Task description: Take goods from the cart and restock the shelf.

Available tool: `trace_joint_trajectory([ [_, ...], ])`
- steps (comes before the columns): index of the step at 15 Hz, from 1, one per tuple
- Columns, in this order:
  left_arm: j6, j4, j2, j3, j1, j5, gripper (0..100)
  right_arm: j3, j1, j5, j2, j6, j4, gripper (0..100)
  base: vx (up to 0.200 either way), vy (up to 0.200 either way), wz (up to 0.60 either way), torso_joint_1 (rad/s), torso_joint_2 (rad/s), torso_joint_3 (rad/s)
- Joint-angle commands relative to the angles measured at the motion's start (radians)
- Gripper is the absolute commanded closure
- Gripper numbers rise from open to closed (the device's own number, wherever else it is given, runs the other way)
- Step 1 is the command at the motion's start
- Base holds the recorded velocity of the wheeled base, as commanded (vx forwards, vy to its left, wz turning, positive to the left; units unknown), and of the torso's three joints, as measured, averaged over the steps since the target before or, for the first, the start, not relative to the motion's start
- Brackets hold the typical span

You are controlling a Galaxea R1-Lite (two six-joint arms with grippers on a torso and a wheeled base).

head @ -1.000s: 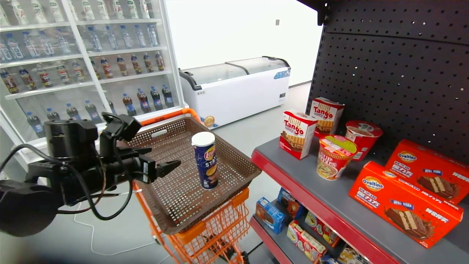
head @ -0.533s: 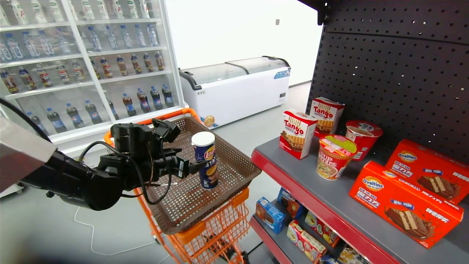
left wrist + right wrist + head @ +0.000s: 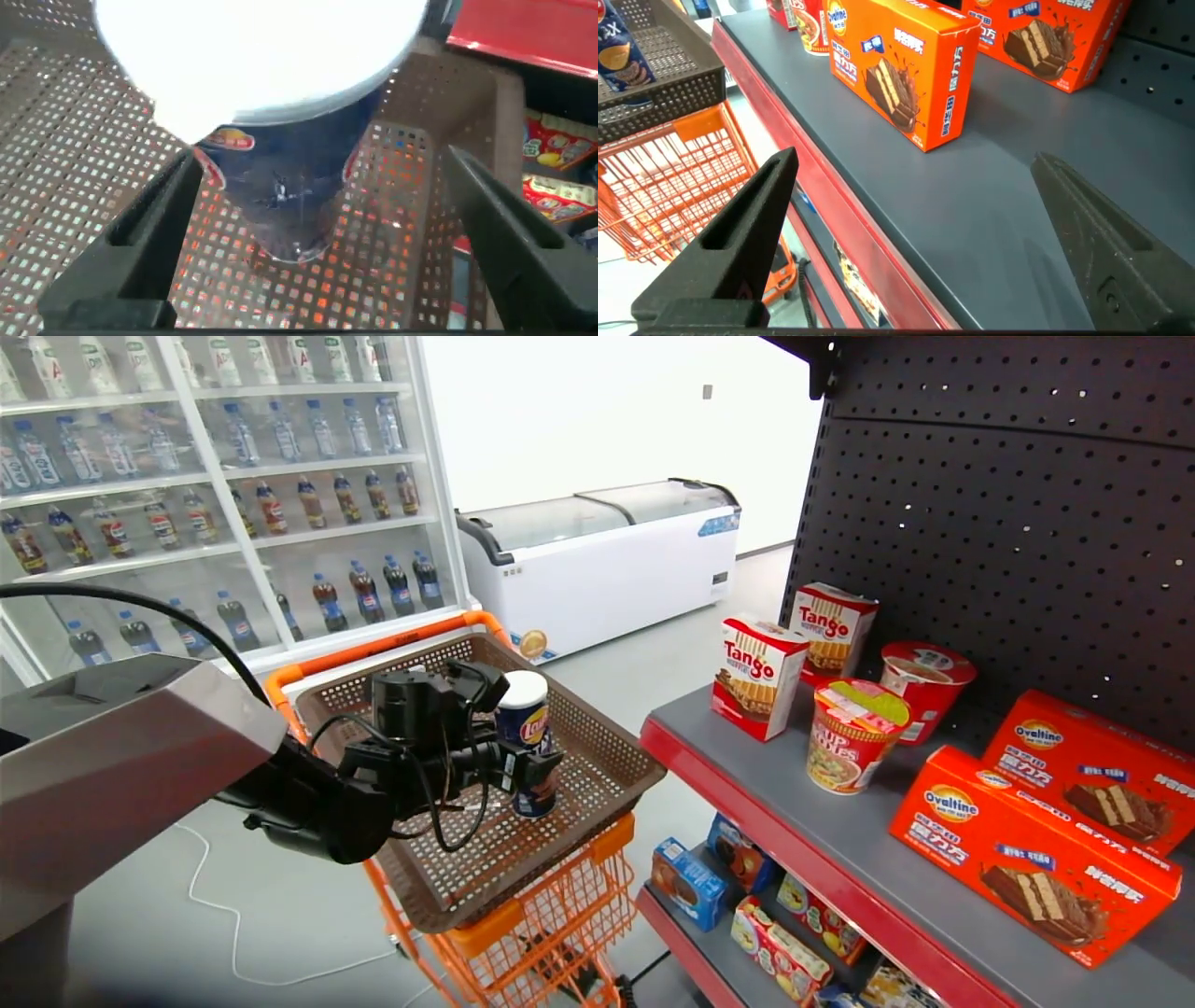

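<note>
A tall dark-blue chips can (image 3: 526, 721) with a white lid stands upright in the brown perforated basket (image 3: 467, 863) on top of the orange cart (image 3: 546, 933). My left gripper (image 3: 534, 770) is open around the can's middle, one finger on each side. In the left wrist view the can (image 3: 299, 187) stands between the spread fingers (image 3: 149, 233) of the left gripper (image 3: 320, 159), with a gap on both sides. My right gripper (image 3: 913, 159) hangs open over the grey shelf board (image 3: 990, 224), holding nothing.
The grey shelf (image 3: 747, 761) with a red edge is to the cart's right. It carries wafer boxes (image 3: 761, 677), noodle cups (image 3: 851, 735) and orange cake boxes (image 3: 1027, 854). More goods (image 3: 775, 943) lie on the lower shelf. A chest freezer (image 3: 607, 555) and a drinks fridge (image 3: 187, 504) stand behind.
My left arm has reached right across the basket. Its open gripper went from well left of the can to straddling it. The can has not moved.
</note>
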Motion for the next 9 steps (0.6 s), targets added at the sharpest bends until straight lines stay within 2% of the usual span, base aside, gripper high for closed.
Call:
trace_joint_trajectory([
  [1, 0.001, -0.002, 0.045, -0.027, 0.0, 0.001, 0, 0.0, 0.001, 0.0, 0.0, 0.0, -0.001, 0, 0.0, 0.0, 0.0, 0.0, 0.0, 0.0],
  [2, 0.02, 0.001, 0.054, -0.041, 0.004, 0.001, 0, 0.0, 0.001, 0.0, 0.0, 0.0, -0.001, 0, 0.0, 0.0, 0.0, 0.0, 0.0, 0.0],
  [4, 0.079, 0.008, 0.098, -0.089, 0.008, 0.003, 0, 0.0, 0.001, 0.0, 0.0, 0.0, -0.001, 0, 0.0, 0.0, 0.0, 0.0, 0.0, 0.0],
  [5, 0.092, 0.008, 0.117, -0.112, 0.006, 0.003, 0, 0.0, 0.001, 0.0, 0.0, 0.0, -0.001, 0, 0.0, 0.0, 0.0, 0.0, 0.0, 0.0],
  [9, 0.087, 0.011, 0.146, -0.171, 0.0, -0.006, 0, 0.0, 0.001, 0.0, 0.0, 0.0, -0.001, 0, 0.0, 0.0, 0.0, 0.0, 0.0, 0.0],
])
